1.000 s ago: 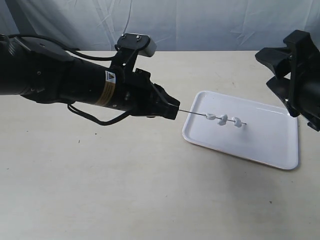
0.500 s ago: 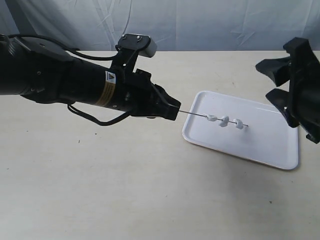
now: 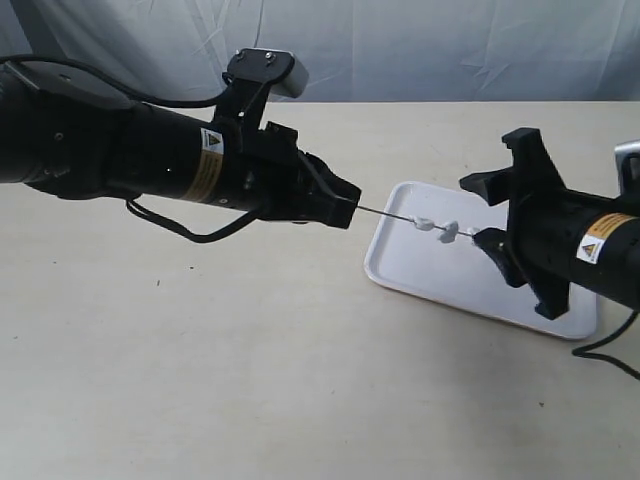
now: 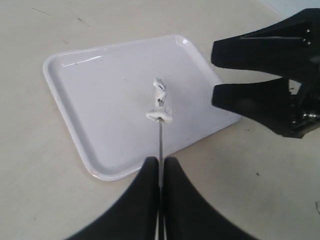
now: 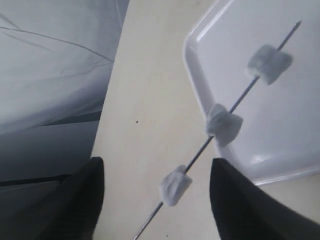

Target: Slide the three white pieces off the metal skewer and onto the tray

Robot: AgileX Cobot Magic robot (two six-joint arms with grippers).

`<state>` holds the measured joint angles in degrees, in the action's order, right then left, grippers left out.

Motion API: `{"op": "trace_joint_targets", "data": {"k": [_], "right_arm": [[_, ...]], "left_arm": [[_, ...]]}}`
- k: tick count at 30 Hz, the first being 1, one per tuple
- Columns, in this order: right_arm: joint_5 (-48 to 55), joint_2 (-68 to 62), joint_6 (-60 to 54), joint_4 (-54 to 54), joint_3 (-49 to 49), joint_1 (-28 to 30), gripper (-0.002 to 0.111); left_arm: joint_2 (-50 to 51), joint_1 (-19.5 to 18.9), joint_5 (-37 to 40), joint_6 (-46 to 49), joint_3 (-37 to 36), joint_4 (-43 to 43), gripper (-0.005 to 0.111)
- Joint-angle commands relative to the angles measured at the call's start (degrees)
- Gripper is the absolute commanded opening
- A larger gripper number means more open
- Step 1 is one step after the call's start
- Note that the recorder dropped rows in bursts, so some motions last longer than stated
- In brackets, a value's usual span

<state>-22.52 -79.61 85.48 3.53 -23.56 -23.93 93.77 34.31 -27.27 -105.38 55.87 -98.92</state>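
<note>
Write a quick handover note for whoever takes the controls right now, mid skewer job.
Left gripper: shut on the metal skewer, holding it out over the tray.
Right gripper: open at the skewer's free end, fingers still short of the rod, gripping nothing.
Three white pieces: all threaded on the skewer, none on the tray.
Done: skewer picked up and presented.
Left: probably close the right gripper around the rod behind the pieces and slide all three off onto the tray.
</note>
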Motion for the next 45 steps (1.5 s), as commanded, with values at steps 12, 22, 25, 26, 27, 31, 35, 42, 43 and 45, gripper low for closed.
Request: {"op": "trace_joint_targets", "data": {"k": [12,22,25,26,27,31,35,42,43,45], "right_arm": [[-12.56,-9.27,10.78,6.88,-0.14,-0.11,0.058],[-19.89,-15.10,13.49,5.30,-0.24,-0.11,0.058],[-21.41,-16.99,13.76,3.51,-0.24,-0.11,0.058],[-21.58,-17.49,13.76,3.53,-0.24,-0.11,0.058],[-21.72,-17.91,13.76,3.53,-0.24,-0.11,0.058],[-24.19,-19.83,13.76,2.27,-0.24,-0.11,0.058],[-26.89,-21.43,14.63,0.37,-0.24,-0.11,0.058],[-30.17,-23.23,14.76,-2.76,-1.34,-0.11,0.058],[-30.17,-23.61,14.87,-2.44,-2.01,-0.11,0.058],[-29.30,-24.17,15.00,-0.78,-3.36,-0.11,0.057]], "left_arm": [[-1.13,-0.12,4.87,4.02,-0.22,1.59,0.000],[-1.28,-0.12,3.69,4.02,-0.22,2.87,0.000],[-1.89,-0.12,3.69,4.02,-0.22,2.87,0.000],[-2.16,-0.12,3.69,4.12,-0.22,2.87,0.000],[-2.37,-0.12,3.69,4.12,-0.22,2.87,0.000],[-2.88,-0.12,3.52,4.31,-0.22,2.87,0.000],[-2.86,-0.12,1.52,4.14,-0.22,3.03,0.000],[-2.86,-0.12,0.19,4.14,-0.22,3.04,0.000],[-2.86,-0.12,0.20,4.14,-0.22,2.93,0.000],[-2.86,-0.12,0.20,4.14,-0.22,2.93,0.000]]}}
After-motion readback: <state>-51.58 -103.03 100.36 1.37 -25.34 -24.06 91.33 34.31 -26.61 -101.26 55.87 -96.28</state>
